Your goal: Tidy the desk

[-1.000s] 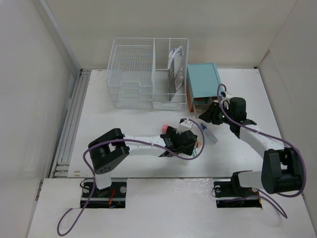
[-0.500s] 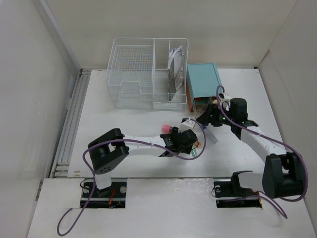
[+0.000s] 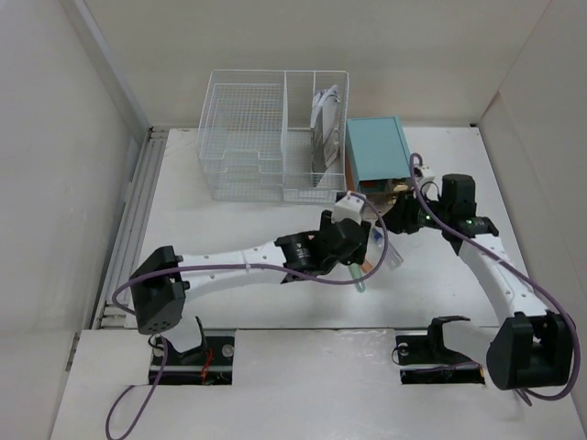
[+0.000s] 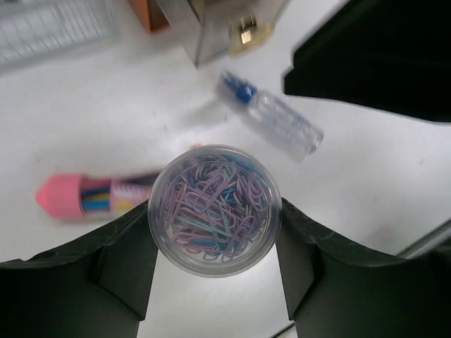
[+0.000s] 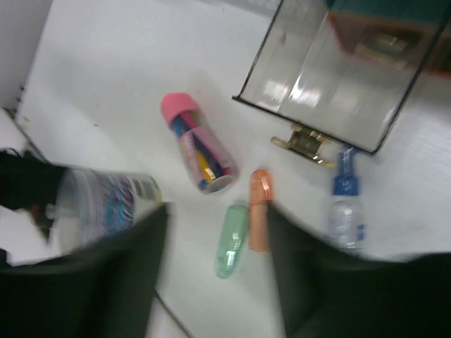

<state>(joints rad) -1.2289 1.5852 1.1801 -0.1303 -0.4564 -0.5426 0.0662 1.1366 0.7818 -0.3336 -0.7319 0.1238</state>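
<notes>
Now your left fingers (image 4: 123, 271) are clamped on a clear jar of paper clips (image 4: 215, 211), held over the white table (image 4: 106, 134), which lies under both arms and carries a pink pen case (image 4: 84, 196). I judge the jar is meant for the open clear drawer (image 5: 331, 77). Your right fingers (image 5: 113, 282) stand apart, empty, near that drawer.

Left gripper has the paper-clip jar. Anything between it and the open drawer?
No. A blue-capped spray bottle lies on the desk to the right of the way from the paper-clip jar to the front of the open drawer, and the right arm reaches in beside it. A raised jar could probably pass beside the bottle.
</notes>
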